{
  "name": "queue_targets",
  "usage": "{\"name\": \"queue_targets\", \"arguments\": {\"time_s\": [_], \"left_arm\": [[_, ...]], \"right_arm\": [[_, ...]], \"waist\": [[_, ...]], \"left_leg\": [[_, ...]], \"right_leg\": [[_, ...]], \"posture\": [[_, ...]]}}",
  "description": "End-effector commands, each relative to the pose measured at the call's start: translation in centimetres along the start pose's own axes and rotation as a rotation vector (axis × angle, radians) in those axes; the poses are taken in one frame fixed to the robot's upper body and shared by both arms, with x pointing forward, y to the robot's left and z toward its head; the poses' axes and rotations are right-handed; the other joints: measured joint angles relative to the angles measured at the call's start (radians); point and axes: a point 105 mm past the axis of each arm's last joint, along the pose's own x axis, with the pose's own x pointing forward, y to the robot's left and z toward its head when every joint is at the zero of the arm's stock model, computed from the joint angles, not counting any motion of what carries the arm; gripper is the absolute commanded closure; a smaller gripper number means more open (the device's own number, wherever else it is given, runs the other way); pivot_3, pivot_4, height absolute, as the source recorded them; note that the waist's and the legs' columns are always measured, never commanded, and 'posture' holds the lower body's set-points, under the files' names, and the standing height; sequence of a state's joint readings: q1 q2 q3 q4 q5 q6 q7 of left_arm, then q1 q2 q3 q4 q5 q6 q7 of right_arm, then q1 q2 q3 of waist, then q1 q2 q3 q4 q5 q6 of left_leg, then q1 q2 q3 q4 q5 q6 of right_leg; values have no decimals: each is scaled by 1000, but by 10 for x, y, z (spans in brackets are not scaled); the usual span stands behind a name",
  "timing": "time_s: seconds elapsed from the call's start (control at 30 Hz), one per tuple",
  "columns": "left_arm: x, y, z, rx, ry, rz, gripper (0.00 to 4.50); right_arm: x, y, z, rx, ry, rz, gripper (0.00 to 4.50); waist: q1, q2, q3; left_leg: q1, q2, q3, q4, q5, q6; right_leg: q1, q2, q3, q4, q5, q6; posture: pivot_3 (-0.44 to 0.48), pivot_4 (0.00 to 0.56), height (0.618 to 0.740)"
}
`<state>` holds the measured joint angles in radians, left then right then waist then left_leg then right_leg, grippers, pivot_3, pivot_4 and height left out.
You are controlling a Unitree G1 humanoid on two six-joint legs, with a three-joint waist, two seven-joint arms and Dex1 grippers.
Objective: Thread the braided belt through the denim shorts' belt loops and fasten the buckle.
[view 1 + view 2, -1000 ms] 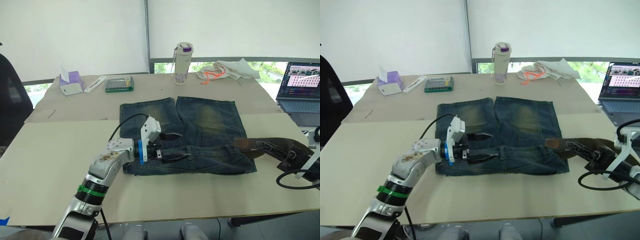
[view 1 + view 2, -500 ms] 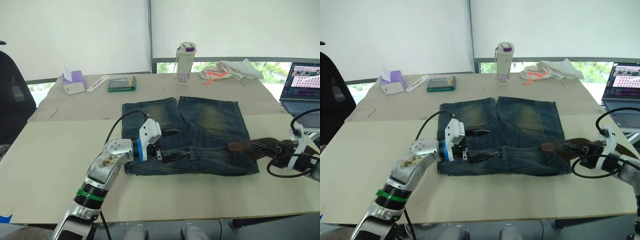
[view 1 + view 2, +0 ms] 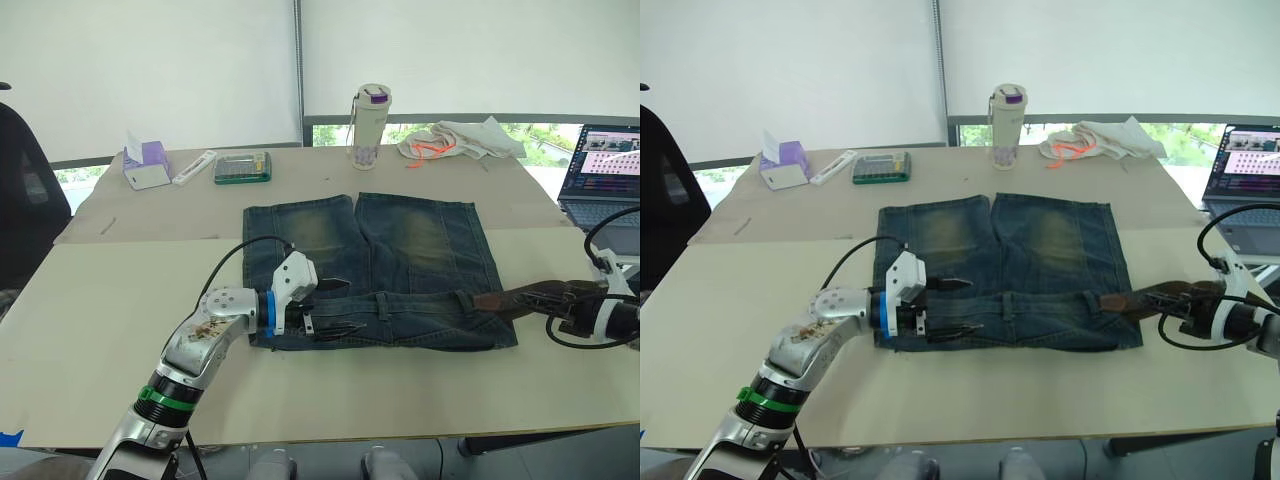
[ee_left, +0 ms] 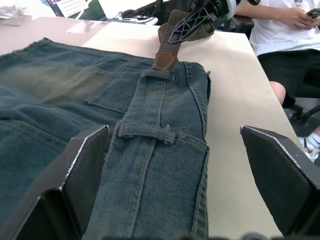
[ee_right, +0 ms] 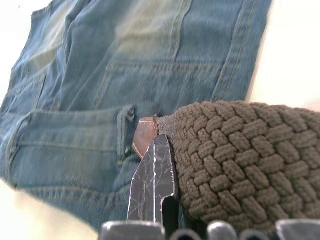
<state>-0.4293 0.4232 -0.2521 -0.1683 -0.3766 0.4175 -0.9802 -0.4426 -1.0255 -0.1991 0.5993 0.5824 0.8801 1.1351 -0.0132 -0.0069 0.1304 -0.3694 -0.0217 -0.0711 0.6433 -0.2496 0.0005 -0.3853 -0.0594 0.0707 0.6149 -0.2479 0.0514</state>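
Braided dark brown belt (image 3: 525, 297) lies at the right end of the stitched waistband of the dark blue denim shorts (image 3: 400, 250), and its smooth leather tip meets the narrow denim belt loop (image 5: 127, 131) there; whether the tip is already inside the loop I cannot tell. The right end effector (image 3: 1185, 303) is clenched on the belt, holding it just beside the right edge of the shorts, toward the right edge of the beige bench (image 3: 90, 330).

The shorts lie flat in the middle of the bench, the waistband toward the near edge and the two faded yellowish legs toward the far edge. The left end effector (image 3: 335, 307) is released, its two black fingers spread wide over the left part of the waistband, one on each side of it. In the left wrist view another belt loop (image 4: 147, 132) crosses the waistband between these fingers.
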Motion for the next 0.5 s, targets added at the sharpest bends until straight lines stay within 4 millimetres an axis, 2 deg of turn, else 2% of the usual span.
{"name": "queue_targets", "arguments": {"time_s": [0.03, 0.2, 0.5], "left_arm": [[4, -8, 12, 37, -45, -31, 34], [7, -8, 14, 31, -58, -33, 34], [10, -5, 17, -10, -93, -16, 34]], "right_arm": [[2, 10, 9, -41, 12, 44, 4500], [22, 19, 12, -32, 5, 82, 4500], [52, 39, -11, -4, 67, 188, 4500]], "waist": [[0, 0, 0], [-5, 0, 0], [-1, 1, -1]], "left_leg": [[0, 0, 0, 0, 0, 0], [0, 1, 0, 0, 0, 0], [0, 0, -1, 0, 0, 0]], "right_leg": [[0, 0, 0, 0, 0, 0], [0, 0, 0, 0, 0, -1], [0, 0, 0, 1, 0, 0]], "posture": [[0, 150, 740], [0, 150, 740], [0, 150, 740]]}}
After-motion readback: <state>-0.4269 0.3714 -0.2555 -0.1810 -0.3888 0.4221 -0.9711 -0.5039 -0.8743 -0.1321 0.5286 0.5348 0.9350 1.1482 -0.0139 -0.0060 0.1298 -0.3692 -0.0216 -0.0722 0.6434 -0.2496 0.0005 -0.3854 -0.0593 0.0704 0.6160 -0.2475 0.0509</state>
